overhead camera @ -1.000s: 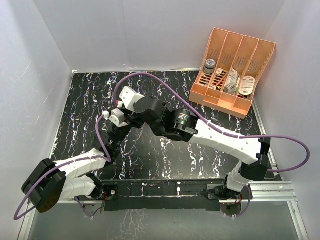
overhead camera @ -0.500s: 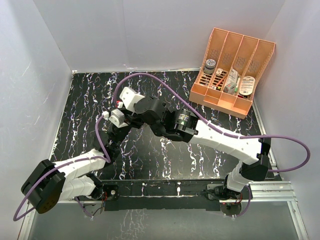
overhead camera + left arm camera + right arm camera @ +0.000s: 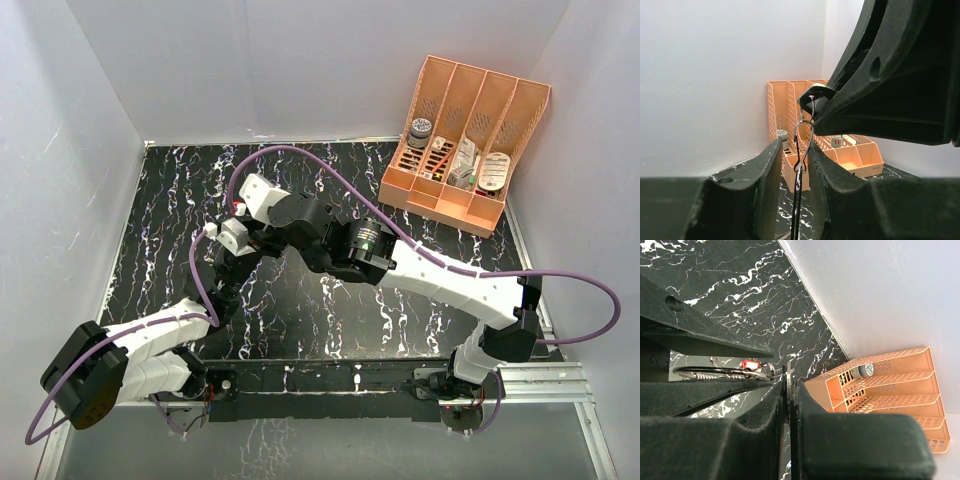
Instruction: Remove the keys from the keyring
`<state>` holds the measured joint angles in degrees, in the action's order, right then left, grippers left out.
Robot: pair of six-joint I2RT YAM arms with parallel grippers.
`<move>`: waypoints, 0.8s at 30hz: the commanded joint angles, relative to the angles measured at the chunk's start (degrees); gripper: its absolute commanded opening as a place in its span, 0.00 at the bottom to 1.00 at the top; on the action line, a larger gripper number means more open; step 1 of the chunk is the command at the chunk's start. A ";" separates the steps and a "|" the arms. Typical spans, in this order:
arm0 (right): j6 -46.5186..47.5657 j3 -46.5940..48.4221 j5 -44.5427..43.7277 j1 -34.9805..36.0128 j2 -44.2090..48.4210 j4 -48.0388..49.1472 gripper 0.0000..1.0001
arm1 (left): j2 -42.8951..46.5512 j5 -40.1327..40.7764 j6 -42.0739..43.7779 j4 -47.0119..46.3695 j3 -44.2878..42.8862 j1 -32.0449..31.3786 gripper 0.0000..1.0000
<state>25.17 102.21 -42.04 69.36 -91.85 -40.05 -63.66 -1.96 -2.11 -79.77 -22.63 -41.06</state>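
Where the two grippers meet, left of the middle of the black marbled table (image 3: 160,200), the keys (image 3: 750,364) and the keyring (image 3: 812,115) are held in the air above the tabletop. The right wrist view shows one key with a small red head beside silvery metal, with thin wire loops trailing to the left of it. In the left wrist view the keyring is a fine silver wire that bends in a narrow loop, with a dark metal strip seen edge-on below it. The right gripper (image 3: 789,382) is pinched tight on thin silver metal, and the wire runs up into its fingertips. The left gripper (image 3: 796,147) has its fingers drawn in close on either side of the strip, with a slim gap showing, so I cannot tell whether they press on it. The left arm (image 3: 160,330) rises from the near-left corner, its forearm angled far and right. The right arm (image 3: 450,275) bends at an elbow on the near right and stretches left across the table. An orange desk organizer (image 3: 465,140) stands at the far right.
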 commanded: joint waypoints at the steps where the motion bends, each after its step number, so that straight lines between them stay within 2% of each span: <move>1: -0.56 0.45 -0.51 0.25 2.92 4.13 0.00 | 1.42 -0.68 0.21 -1.39 -1.62 -0.23 0.25; 11: -0.64 -0.14 -0.59 0.25 3.28 4.52 0.00 | 1.83 -0.25 0.42 -2.52 -0.75 -0.25 0.22; 18: -0.82 -0.33 -0.63 0.29 3.44 4.87 0.00 | 2.39 -0.10 0.98 -2.48 -0.70 -0.19 0.02; 24: -0.84 -0.53 -0.84 0.25 3.44 5.16 0.00 | 3.04 0.25 0.78 -0.98 -0.83 -0.34 0.00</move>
<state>25.15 101.45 -42.04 69.36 -91.53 -38.72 -62.78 -1.93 -1.58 -79.20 -22.63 -41.08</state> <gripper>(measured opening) 0.035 0.059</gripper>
